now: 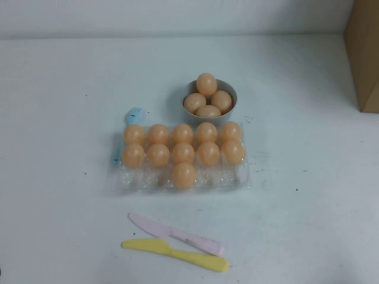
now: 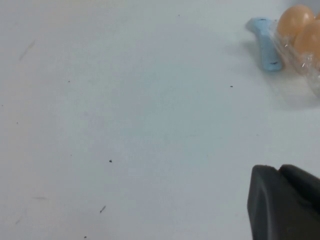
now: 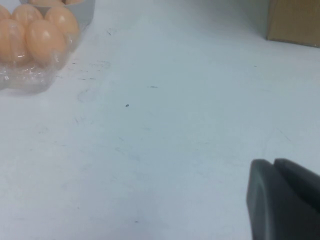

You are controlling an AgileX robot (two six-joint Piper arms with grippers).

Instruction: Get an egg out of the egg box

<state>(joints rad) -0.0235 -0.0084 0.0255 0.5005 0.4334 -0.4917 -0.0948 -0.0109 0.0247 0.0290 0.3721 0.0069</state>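
Note:
The clear plastic egg box (image 1: 140, 177) lies in the middle of the table. Its back and middle rows are full of orange-tan eggs. One egg (image 1: 183, 175) sits alone in the middle cup of the front row. Neither gripper shows in the high view. My left gripper (image 2: 277, 169) is shut and empty, low over bare table, well away from the egg box's corner (image 2: 312, 75). My right gripper (image 3: 274, 162) is shut and empty over bare table, far from the egg box's other end (image 3: 25, 80).
A small grey bowl (image 1: 228, 115) with several eggs stands just behind the egg box. A blue object (image 1: 134, 114) lies at the box's back left corner. A pink knife (image 1: 177, 235) and a yellow knife (image 1: 177, 254) lie in front. A cardboard box (image 1: 364, 53) stands far right.

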